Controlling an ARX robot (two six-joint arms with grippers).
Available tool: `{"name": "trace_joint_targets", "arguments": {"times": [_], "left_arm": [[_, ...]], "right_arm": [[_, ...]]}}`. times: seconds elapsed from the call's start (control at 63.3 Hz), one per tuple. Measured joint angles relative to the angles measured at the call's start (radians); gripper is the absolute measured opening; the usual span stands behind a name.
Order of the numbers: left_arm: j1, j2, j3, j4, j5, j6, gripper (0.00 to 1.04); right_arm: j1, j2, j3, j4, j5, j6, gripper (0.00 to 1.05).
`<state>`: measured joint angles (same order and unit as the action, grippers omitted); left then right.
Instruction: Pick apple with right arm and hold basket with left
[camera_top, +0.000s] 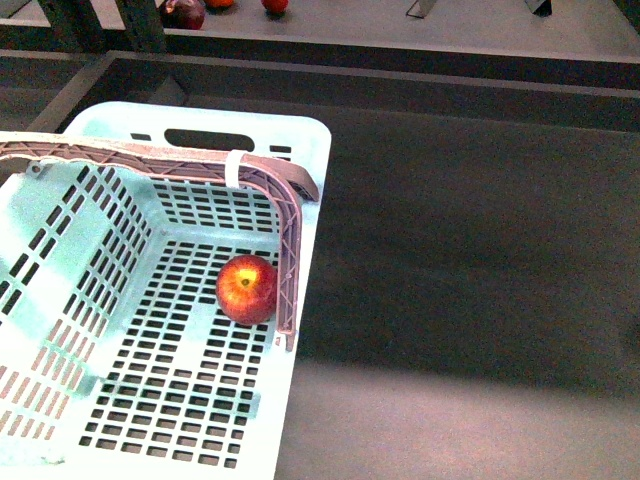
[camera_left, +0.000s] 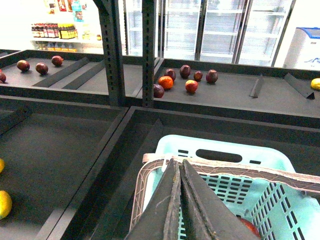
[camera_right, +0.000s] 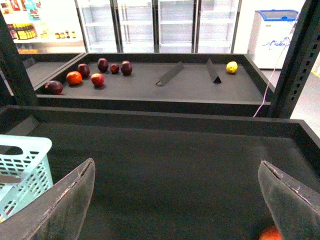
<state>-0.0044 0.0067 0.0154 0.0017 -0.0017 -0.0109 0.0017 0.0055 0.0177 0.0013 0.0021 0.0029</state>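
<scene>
The glossy red apple with a yellow patch (camera_top: 247, 289) sits on the slotted floor of the pale mint-blue plastic basket (camera_top: 310, 180), clear of its brown ribbed swing handle (camera_top: 285, 195) (which the left gripper (camera_left: 180, 172) pinches, fingers pressed together), while the right gripper (camera_right: 175, 200) hangs spread wide over the dark shelf (camera_right: 175, 150).

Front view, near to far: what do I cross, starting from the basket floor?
basket floor → apple → swing handle → basket's far wall with the oval hand cutout → dark shelf edge → fruit on the far shelf.
</scene>
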Motion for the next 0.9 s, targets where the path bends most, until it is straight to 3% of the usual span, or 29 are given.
{"name": "trace_joint_targets", "arguments": {"times": [0.442,0.9], "left_arm": [[0.0,0.0,0.0,0.0,0.0,0.0,0.05],[0.0,0.0,0.0,0.0,0.0,0.0,0.97]], "right_arm": [[0.0,0.0,0.0,0.0,0.0,0.0,0.96],[0.0,0.0,0.0,0.0,0.0,0.0,0.96]]}}
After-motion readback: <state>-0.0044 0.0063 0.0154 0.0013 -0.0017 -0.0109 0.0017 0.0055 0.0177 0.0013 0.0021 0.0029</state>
